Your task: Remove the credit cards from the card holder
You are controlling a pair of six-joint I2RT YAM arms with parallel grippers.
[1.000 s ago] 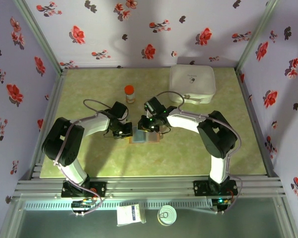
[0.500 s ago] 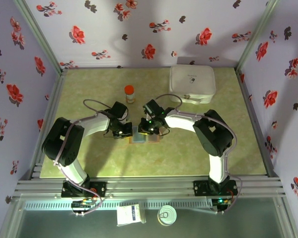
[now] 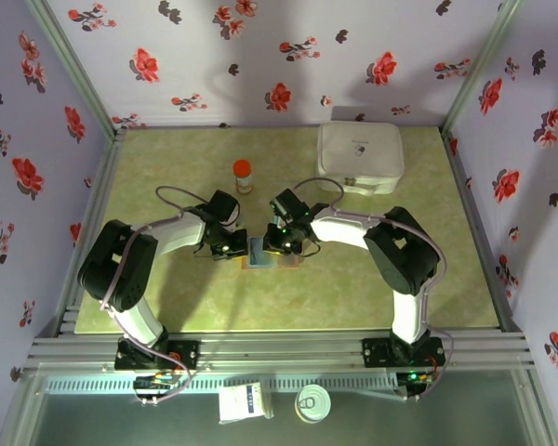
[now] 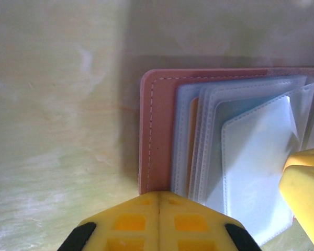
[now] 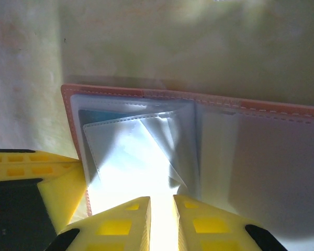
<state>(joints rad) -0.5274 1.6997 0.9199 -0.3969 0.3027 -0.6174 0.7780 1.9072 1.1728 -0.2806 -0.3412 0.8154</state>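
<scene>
The card holder [image 3: 263, 253] lies open mid-table [image 3: 353, 288], an orange credit card [image 4: 192, 141] in its clear sleeves [image 5: 131, 151]. Both arms bend inward toward it. The left gripper [image 3: 234, 245], fingers pressed together, meets its left edge. The right gripper [image 3: 277, 243], fingers barely parted, is over the sleeves; whether it pinches one is unclear.

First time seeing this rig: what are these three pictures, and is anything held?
Two robot arms, left arm and right arm, stand at a pale green table, seen from overhead. The other pictures come from a camera on each wrist, yellow fingers in view. Between the arms lies an open brown leather-like card holder with clear sleeves; an orange card edge shows inside. A white rounded-square case and a small orange-capped bottle sit behind. The left gripper is shut at the holder's edge; the right gripper is nearly closed over a sleeve, glare hiding any grip.
</scene>
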